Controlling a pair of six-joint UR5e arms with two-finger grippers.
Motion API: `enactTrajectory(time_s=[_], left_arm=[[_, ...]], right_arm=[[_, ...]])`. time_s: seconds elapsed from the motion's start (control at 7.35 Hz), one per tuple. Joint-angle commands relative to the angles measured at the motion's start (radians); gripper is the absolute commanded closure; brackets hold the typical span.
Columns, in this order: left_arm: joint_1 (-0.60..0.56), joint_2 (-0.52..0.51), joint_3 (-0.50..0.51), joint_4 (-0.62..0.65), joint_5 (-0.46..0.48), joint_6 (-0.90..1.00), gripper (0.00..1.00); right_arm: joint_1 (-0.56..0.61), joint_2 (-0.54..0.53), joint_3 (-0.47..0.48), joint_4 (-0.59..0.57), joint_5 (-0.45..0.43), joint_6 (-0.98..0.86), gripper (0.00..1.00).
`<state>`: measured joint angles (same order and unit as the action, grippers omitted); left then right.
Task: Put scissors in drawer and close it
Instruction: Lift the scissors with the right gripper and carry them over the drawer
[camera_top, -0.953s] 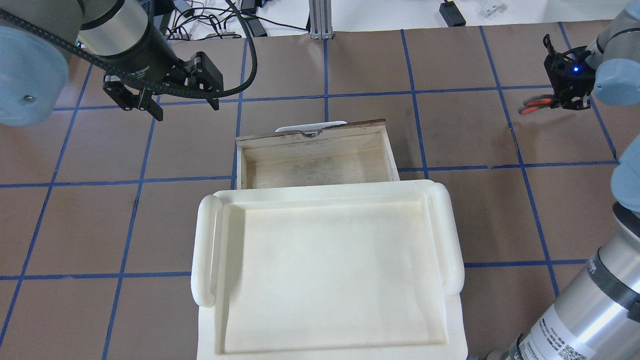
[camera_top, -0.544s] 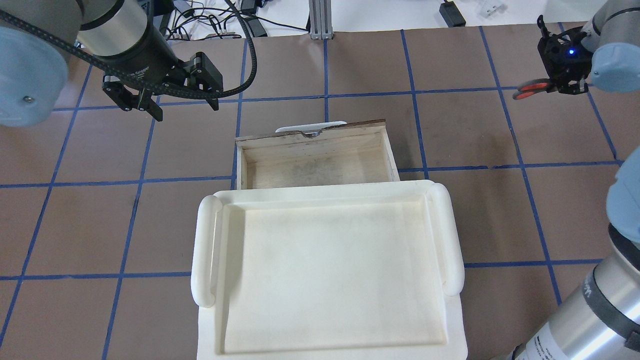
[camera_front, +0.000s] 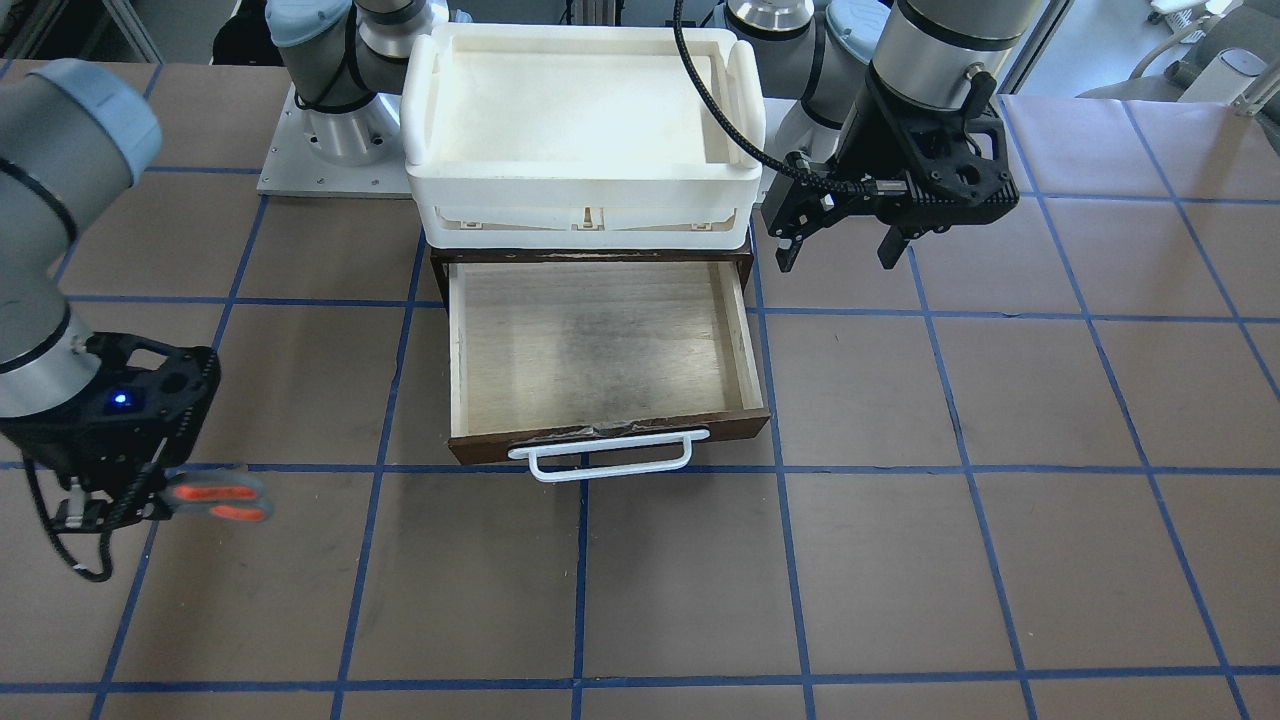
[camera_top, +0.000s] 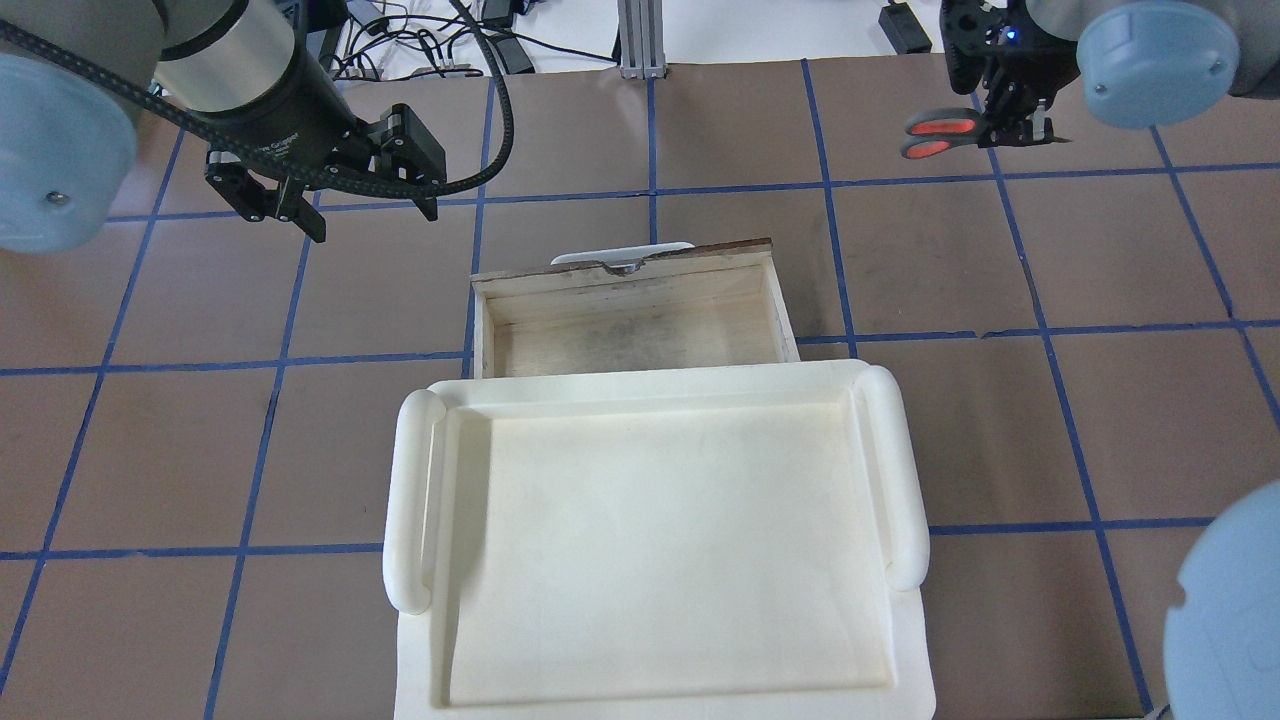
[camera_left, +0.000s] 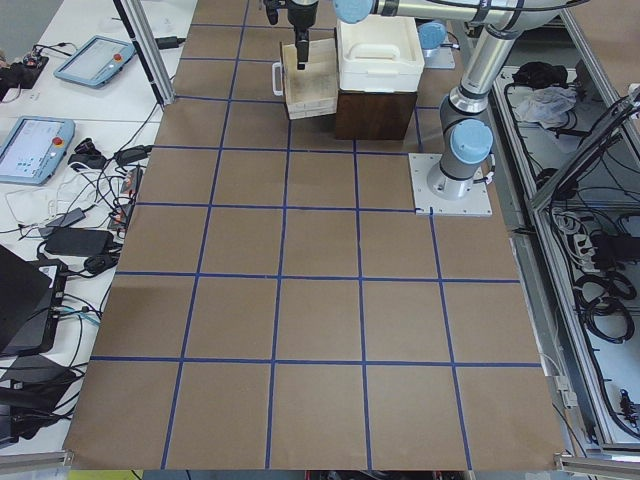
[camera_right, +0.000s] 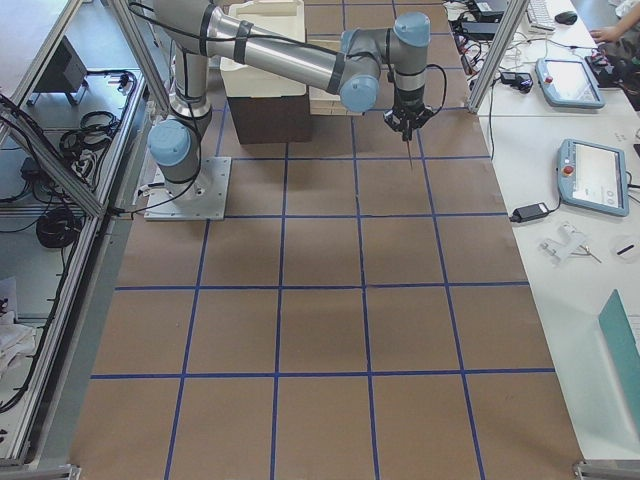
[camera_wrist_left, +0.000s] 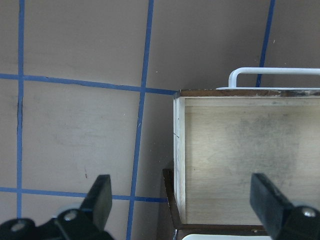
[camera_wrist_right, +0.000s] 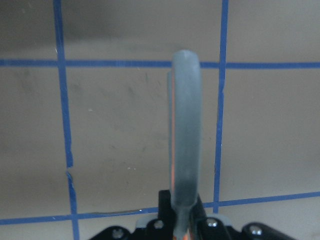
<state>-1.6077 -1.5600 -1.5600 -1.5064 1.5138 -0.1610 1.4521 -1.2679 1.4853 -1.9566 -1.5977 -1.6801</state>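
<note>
The scissors, grey handles with orange-red lining, are held in my right gripper, which is shut on them above the table's far right; the handles point toward the table's middle. They also show in the front view beside that gripper, and edge-on in the right wrist view. The wooden drawer stands pulled out and empty, its white bar handle facing away from me. My left gripper is open and empty, hovering left of the drawer, whose corner shows in the left wrist view.
A large white plastic bin sits on top of the dark cabinet that holds the drawer. The brown table has a blue tape grid. Cables and devices lie beyond the far edge.
My right gripper has carried the scissors away from me toward the far edge and inward toward the table's middle. The left arm and the drawer have not moved.
</note>
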Motion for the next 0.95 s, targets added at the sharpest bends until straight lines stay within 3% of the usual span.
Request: enactTrajectory(time_s=[0.0, 0.41, 0.82], left_arm=[[0.000, 0.000, 0.001, 0.000, 0.000, 0.000, 0.00], [0.000, 0.000, 0.000, 0.000, 0.002, 0.000, 0.00], [0.000, 0.000, 0.000, 0.000, 0.002, 0.000, 0.00]], right_arm=[[0.152, -0.065, 0.006, 0.094, -0.002, 0.260, 1.00], [0.371, -0.065, 0.012, 0.117, -0.005, 0.620, 1.00], [0.522, -0.059, 0.053, 0.120, 0.004, 0.834, 1.00]])
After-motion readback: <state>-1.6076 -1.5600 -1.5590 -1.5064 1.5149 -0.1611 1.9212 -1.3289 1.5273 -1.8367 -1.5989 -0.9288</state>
